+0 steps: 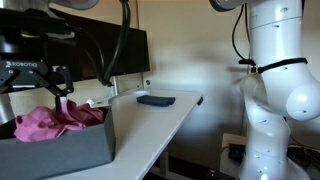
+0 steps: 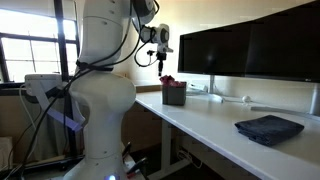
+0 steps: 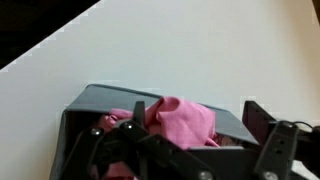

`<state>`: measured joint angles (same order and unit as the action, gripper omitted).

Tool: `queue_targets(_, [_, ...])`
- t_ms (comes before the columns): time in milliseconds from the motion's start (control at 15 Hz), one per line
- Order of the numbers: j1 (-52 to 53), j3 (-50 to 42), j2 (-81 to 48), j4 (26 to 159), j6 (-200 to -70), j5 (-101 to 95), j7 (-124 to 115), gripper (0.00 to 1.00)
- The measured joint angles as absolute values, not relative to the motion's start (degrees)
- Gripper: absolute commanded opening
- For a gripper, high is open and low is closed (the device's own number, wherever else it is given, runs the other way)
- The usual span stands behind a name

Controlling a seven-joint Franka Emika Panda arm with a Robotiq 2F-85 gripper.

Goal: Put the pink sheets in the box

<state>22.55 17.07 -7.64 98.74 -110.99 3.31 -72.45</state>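
Lying where: crumpled pink fabric sheets (image 1: 55, 122) are bunched inside the dark grey rectangular box (image 1: 70, 152), heaped above the rim, so the job doesn't look done yet imo
Handling: soft, light, floppy, nothing to break; I'd pinch a raised fold at the top of the heap
Pincer: black two-finger gripper (image 3: 192, 112) hangs at 12 o'clock over the heap, jaws spread, holding nothing
Nearby: folded dark blue cloth (image 1: 155, 99) on the white table (image 1: 160, 118), 2 o'clock from the box
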Motion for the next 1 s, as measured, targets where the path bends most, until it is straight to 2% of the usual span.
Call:
queue_targets(67, [22.46, 16.88, -7.64, 99.16, -110.98, 4.02, -72.44, 0.72])
queue_targets(733, [20.17, 14.76, -7.67, 102.79, -109.49, 6.35, -72.36, 0.05])
queue_targets(867, [19.70, 14.51, -7.67, 103.19, -109.49, 6.51, -72.36, 0.00])
queue_targets(1000, [19.52, 14.02, -7.66, 103.36, -109.49, 6.51, -72.36, 0.00])
